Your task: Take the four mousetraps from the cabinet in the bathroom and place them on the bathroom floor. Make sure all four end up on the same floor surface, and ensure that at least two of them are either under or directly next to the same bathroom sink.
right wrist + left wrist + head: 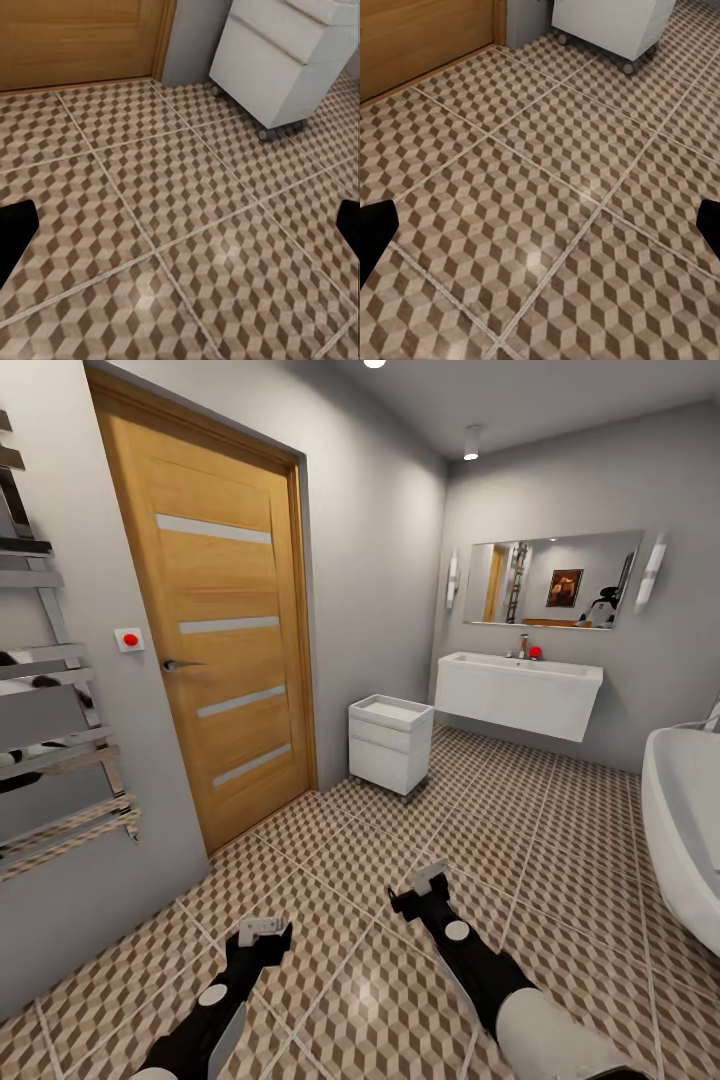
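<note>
The bathroom floor [380, 980] of cube-pattern tiles spreads out before me. The white wall-hung bathroom sink [520, 695] hangs on the far wall, with a chrome tap and a small red item on its top. My left gripper [262, 932] and right gripper [430, 877] are held low over the tiles, both open and empty. In the left wrist view the black fingertips [375, 232] stand wide apart over bare tiles; in the right wrist view the fingertips [15, 229] are likewise spread. The mousetraps are out of view.
A wooden door [215, 640] stands closed at left, beside a chrome towel rail [50, 710]. A small white drawer unit [390, 742] on castors sits by the wall between door and sink. A white bathtub [685, 830] lines the right edge. A mirror [555, 580] hangs above the sink.
</note>
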Tool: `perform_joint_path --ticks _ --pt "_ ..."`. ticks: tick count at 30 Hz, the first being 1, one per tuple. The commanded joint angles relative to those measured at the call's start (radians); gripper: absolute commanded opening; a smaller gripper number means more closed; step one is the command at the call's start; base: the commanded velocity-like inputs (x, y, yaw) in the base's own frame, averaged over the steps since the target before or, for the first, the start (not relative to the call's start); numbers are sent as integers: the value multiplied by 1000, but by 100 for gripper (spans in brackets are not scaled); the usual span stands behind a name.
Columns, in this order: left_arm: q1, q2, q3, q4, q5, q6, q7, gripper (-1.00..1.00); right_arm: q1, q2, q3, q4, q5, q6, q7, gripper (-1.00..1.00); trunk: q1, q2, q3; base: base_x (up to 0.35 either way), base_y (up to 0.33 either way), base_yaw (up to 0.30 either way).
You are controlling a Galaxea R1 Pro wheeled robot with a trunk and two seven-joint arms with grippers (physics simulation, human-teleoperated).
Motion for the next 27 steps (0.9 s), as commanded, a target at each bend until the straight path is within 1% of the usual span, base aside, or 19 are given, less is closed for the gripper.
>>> perform_joint_path --ticks 1,3,4,7,9,13,14,15,17,20,23,26,27 --pt "-1 -1 6 -1 0 -3 -2 100 -9 1 -1 6 9 1 0 100 0 -1 -1 0 0 0" --pt "-1 0 6 -5 1 -2 -1 100 -13 0 -1 8 9 1 0 100 0 -1 -1 0 0 0" --pt "-1 -1 7 -33 3 -2 -2 100 -15 0 0 9 10 -1 0 100 0 -1 -1 0 0 0" --pt "-1 -8 7 -60 3 -1 -2 100 -16 0 0 10 11 -2 0 100 0 -1 -1 0 0 0" --pt "-1 -13 7 -71 -1 -2 0 100 -16 -1 2 10 11 -3 0 100 0 -1 -1 0 0 0" --pt "-1 -10 10 -76 -3 -2 1 100 -17 -2 1 9 11 -9 -1 100 0 -1 -1 0 0 0" --pt "-1 -7 12 -81 -3 -3 1 100 -17 -2 0 9 10 -18 0 100 0 -1 -1 0 0 0" --pt "-1 4 20 -94 -2 -3 0 100 -17 -4 -1 9 10 -40 -1 100 0 -1 -1 0 0 0" --pt "-1 15 29 -104 -1 -3 0 100 -17 -6 -1 10 8 -61 -1 100 0 -1 -1 0 0 0" --pt "-1 24 38 -112 0 -5 -5 100 -12 -8 -1 11 6 -78 -1 100 0 -1 -1 0 0 0" --pt "-1 31 43 -120 0 -6 -10 100 6 -20 -3 11 4 -102 0 100 0 -1 -1 0 0 0" --pt "-1 32 42 -120 1 -7 -12 100 23 -41 -4 11 3 -137 0 100 0 -1 -1 0 0 0" --pt "-1 32 40 -119 2 -7 -12 100 31 -52 -5 11 1 -154 0 100 0 -1 -1 0 0 0"
